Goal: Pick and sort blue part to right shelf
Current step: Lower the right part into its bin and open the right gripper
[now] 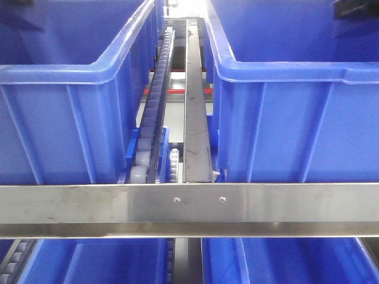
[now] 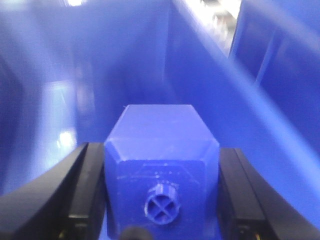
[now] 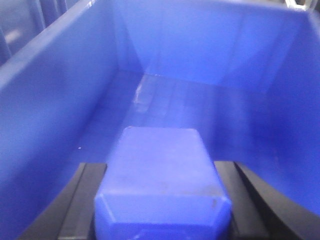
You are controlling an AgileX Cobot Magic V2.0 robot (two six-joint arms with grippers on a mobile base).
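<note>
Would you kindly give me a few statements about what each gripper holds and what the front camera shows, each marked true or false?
1. The left gripper has a solid deep-blue plastic block between its black fingers. True.
2. That block's near end shows a small round stub with a cross-shaped recess. True.
3. The right gripper is empty. False: a second blue plastic block sits between its fingers.
4. The right wrist view looks into a red bin. False: it looks into a blue plastic bin.
5. The front view shows a roller track running between two blue bins. True.
6. Both arms are visible in the front view. False: neither arm appears there.
</note>
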